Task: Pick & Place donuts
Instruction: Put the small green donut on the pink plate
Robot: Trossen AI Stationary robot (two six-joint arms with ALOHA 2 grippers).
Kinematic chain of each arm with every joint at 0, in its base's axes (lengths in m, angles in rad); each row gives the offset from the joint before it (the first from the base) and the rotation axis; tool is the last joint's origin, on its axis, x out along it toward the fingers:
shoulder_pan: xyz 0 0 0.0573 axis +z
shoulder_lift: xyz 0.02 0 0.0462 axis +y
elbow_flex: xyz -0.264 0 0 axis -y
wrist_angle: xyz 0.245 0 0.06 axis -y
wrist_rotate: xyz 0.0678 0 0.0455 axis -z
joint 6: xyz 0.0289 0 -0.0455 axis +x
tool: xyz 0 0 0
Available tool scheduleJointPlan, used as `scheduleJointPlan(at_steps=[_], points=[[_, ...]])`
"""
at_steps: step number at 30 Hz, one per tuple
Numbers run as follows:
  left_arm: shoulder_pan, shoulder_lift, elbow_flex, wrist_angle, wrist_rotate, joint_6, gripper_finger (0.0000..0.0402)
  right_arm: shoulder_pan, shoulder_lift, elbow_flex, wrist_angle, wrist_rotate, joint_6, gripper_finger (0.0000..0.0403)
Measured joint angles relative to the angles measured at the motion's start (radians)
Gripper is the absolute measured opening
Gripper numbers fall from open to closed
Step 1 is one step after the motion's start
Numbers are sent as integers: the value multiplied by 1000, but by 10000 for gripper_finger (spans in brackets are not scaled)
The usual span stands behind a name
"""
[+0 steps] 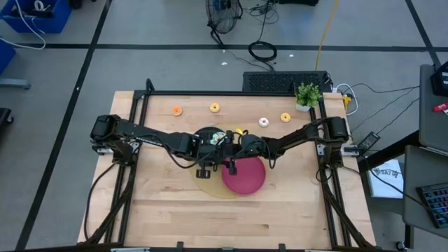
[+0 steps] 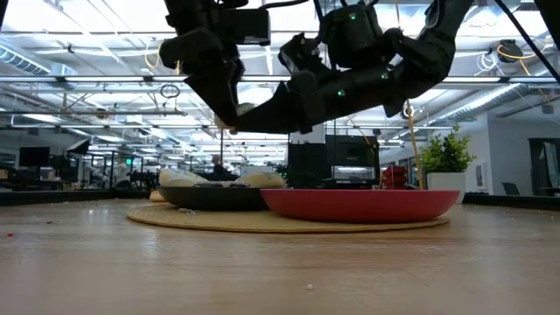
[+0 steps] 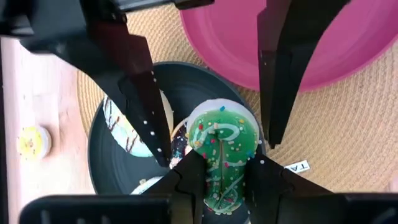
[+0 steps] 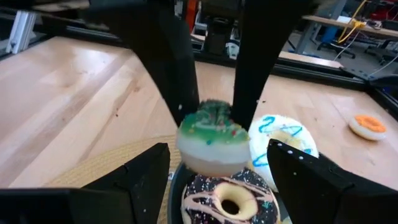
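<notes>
From above you mostly just see both arms crowded over the black plate (image 1: pixel 207 134), beside the red plate (image 1: pixel 244 175). The wrist views fill in the rest: the left hand (image 3: pixel 214 134) is clamped on a green-iced donut (image 4: pixel 213 138) with sprinkles, held above the plate. Right under it sit a chocolate donut (image 4: pixel 231 200) and a white donut (image 4: pixel 283 138) with blue squiggles. The right hand (image 4: pixel 217 177) hangs spread apart, holding nothing. Four more donuts (image 1: pixel 214 107) sit on the worktop, beyond both hands.

Robotics lab: open-plan workbenches (image 2: pixel 79 171), monitors (image 2: pixel 35 157), ceiling trusses (image 2: pixel 87 79).
</notes>
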Motion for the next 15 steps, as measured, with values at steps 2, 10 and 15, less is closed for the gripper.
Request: scheduleJointPlan(at_steps=[2,10,15], points=[[0,0,0,-10,0,-7,90,0,-3,0,1,1,-3,258],[0,0,0,-36,-16,-12,90,0,-7,0,-17,2,-3,258],[0,0,0,-37,-17,-25,90,0,-7,0,-8,2,-3,258]])
